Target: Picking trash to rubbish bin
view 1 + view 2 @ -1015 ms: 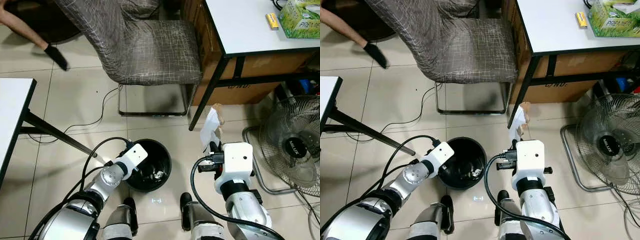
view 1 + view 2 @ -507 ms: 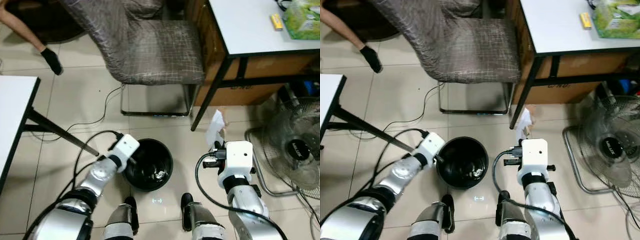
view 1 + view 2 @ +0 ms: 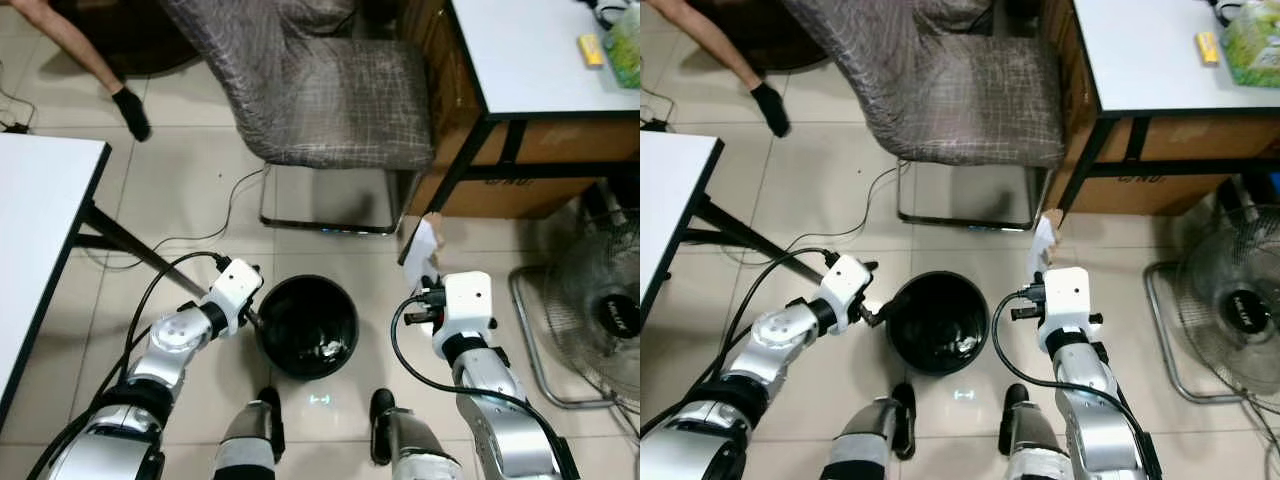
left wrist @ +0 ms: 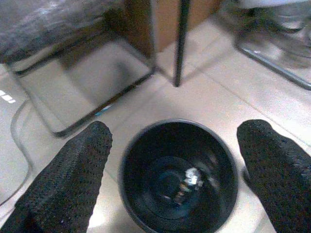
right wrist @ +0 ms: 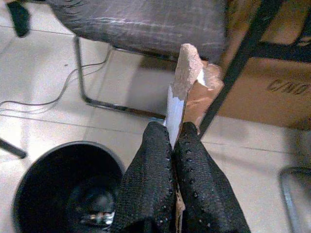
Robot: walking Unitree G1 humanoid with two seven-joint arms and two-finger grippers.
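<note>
the black rubbish bin (image 3: 308, 326) sits on the floor to the left of the right claw (image 5: 174, 145), which pinches a torn paper scrap (image 5: 183, 92) upright beside the rim, while the left claw (image 4: 175, 170) hangs spread above the bin.

Black bin (image 3: 308, 325), glossy inside, with a bit of silvery trash at the bottom. Paper scrap (image 5: 182, 87) white with tan torn edges. Right gripper (image 5: 176, 145) has black dotted fingers (image 5: 150, 179); left gripper (image 4: 177, 170) has the same black dotted texture. Arms silver with white wrist housings and black cables. Chair (image 3: 320, 80) grey-brown with a thin pale crosshatch pattern. Floor (image 3: 170, 190) beige tiles. Tables white-topped with black legs. Box (image 3: 620, 45) green. Fan (image 3: 605, 315) grey metal. Sock (image 3: 130, 110) black.
</note>
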